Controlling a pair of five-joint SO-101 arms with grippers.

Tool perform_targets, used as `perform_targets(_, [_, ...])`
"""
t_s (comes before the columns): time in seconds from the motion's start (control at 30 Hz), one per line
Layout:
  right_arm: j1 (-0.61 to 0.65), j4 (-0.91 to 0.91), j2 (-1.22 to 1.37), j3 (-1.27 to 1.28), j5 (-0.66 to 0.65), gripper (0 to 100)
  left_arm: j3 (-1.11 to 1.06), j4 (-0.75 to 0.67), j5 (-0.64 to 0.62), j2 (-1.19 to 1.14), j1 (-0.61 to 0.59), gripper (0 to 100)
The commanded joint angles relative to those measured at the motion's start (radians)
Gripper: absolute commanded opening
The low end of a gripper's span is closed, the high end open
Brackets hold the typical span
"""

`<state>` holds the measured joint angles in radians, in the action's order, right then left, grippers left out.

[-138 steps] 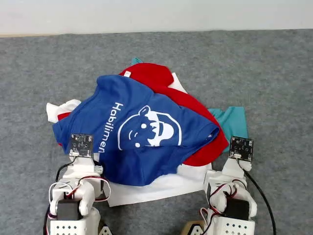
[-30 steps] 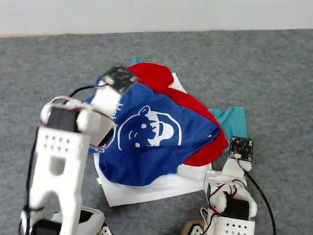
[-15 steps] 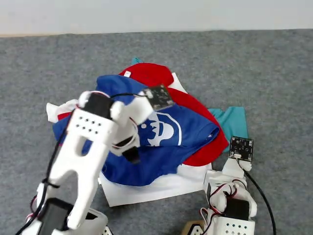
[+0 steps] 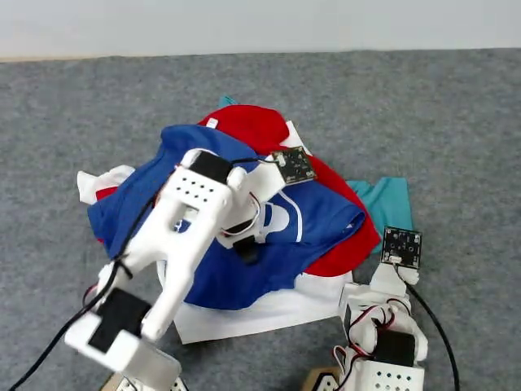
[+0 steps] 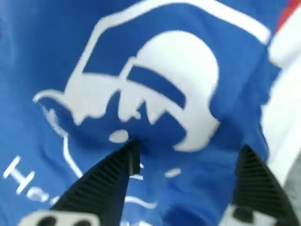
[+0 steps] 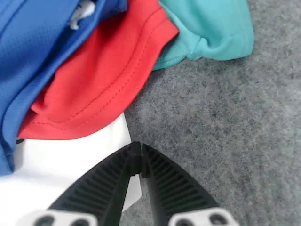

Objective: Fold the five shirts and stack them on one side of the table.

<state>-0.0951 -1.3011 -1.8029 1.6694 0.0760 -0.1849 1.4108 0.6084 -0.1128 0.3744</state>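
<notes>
A blue shirt (image 4: 321, 221) with a white print lies crumpled on top of a pile, over a red shirt (image 4: 254, 122), a white shirt (image 4: 269, 311) and a teal shirt (image 4: 391, 199). My left gripper (image 4: 247, 244) hangs over the middle of the blue shirt, pointing down. In the left wrist view it (image 5: 188, 148) is open just above the white print (image 5: 164, 80), holding nothing. My right gripper (image 6: 139, 151) is shut and empty, low near the front edge of the white shirt (image 6: 70, 160), beside the red hem (image 6: 99, 80) and the teal sleeve (image 6: 207, 28).
Grey carpet-like table surface (image 4: 456, 122) surrounds the pile, with bare room at the back, left and right. The right arm (image 4: 391, 281) rests folded at the front right. A pale wall edge (image 4: 260, 24) borders the far side.
The left arm rose from its folded rest pose, swung over the pile and moved right above the blue shirt's print. The right arm and the shirts stayed still.
</notes>
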Motion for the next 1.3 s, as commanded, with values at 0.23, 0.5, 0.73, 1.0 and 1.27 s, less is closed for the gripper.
perform_targets(0.23, [-0.012, -0.002, -0.007, 0.015, -0.009, 1.0, 0.036, -0.143, -0.044, -0.298, 0.006, 23])
perform_targets(0.5, [-0.012, -0.002, -0.007, 0.015, -0.009, 1.0, 0.18, 0.04, 0.121, -0.285, -0.04, 0])
perform_targets(0.73, [-0.012, -0.002, -0.007, 0.015, -0.009, 1.0, 0.309, 0.094, 0.1, -0.032, -0.262, 0])
perform_targets(1.0, [-0.012, -0.002, -0.007, 0.015, -0.009, 1.0, 0.354, 0.083, 0.101, 0.265, -0.562, 0])
perform_targets(1.27, [-0.012, -0.002, -0.007, 0.015, -0.009, 1.0, 0.352, -0.083, 0.101, 0.299, -0.933, 0])
